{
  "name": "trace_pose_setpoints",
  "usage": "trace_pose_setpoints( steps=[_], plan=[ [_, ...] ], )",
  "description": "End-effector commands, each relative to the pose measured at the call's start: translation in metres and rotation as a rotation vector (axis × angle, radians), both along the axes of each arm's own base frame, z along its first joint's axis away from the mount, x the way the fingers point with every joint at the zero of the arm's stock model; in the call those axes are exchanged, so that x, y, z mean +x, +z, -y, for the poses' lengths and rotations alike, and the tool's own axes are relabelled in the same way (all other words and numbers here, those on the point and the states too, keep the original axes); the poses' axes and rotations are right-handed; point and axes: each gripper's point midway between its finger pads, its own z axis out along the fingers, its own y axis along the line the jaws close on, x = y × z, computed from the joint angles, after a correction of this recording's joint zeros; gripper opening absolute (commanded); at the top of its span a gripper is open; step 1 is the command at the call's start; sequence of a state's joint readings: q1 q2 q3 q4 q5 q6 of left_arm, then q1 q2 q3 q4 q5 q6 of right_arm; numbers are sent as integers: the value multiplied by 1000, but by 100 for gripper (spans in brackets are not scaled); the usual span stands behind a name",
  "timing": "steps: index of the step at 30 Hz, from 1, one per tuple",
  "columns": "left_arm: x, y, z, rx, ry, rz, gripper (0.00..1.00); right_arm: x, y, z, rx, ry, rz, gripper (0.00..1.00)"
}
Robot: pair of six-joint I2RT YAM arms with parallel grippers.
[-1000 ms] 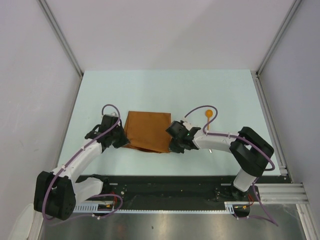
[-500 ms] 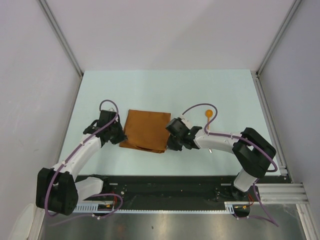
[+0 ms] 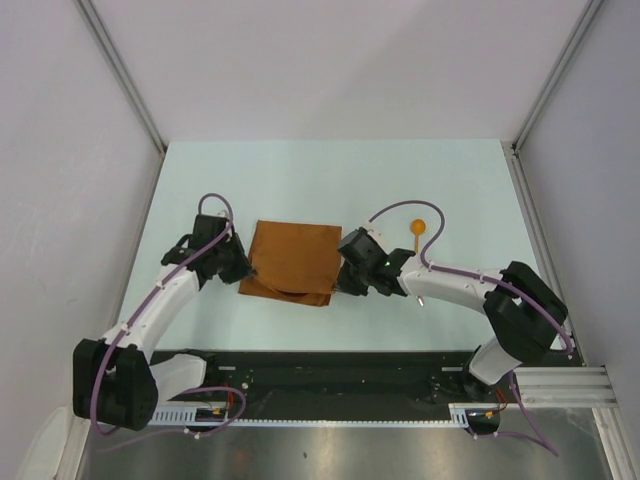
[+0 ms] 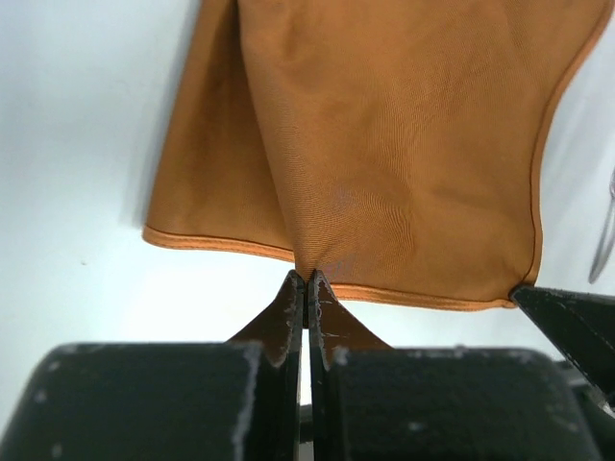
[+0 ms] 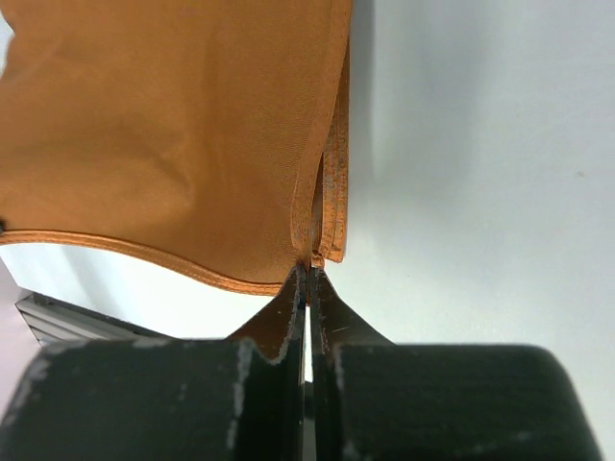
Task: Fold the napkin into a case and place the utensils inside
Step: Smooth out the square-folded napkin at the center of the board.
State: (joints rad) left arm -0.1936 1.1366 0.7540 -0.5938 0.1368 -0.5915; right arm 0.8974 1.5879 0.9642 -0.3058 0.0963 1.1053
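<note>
Both grippers have hold of cloth.

Left gripper: fingers pressed fully together, with the near-left corner of the napkin pinched between the tips. In the left wrist view a crease runs up the cloth from the pinch.

Right gripper: also clamped tight, on the near-right corner. In the right wrist view I can see 2 hemmed layers stacked at that edge.

The napkin sits folded into a rough rectangle on the pale desk, between the 2 grippers. Its far part lies flat. The near hem runs in a loose curve from one pinch to the other.

The spoon lies on the desk to the right of the napkin, beyond the right arm and well apart from the cloth. Its orange bowl points to the far side.
</note>
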Motion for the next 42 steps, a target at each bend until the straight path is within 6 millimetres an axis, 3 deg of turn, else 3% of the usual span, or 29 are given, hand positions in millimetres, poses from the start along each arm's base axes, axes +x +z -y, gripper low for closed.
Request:
trace_pose_setpoints(
  steps=[1, 4, 8, 13, 20, 24, 28, 37, 42],
  plan=[
    [-6, 12, 7, -57, -20, 20, 0, 5, 12, 11, -7, -13, 40, 0],
    [-22, -3, 9, -87, 3, -24, 0, 7, 13, 9, 8, -8, 41, 0],
    [-21, -2, 2, -55, 23, -9, 0, 8, 17, 0, 37, 16, 47, 0],
    [6, 18, -7, -4, 13, 40, 0, 6, 13, -12, 67, 45, 28, 0],
    [38, 25, -20, 53, 9, 47, 0, 6, 0, -33, 95, 84, -15, 0],
    [33, 3, -25, 78, 3, -22, 0, 5, -8, -41, 100, 96, -40, 0],
    [15, -25, -32, 92, 22, -94, 0, 0, -15, -40, 92, 101, -59, 0],
    [6, -40, -48, 144, 74, -158, 0, -5, -28, -37, 70, 109, -86, 0],
    [10, -46, -47, 136, 85, -176, 0, -5, -32, -39, 69, 111, -89, 0]
  ],
)
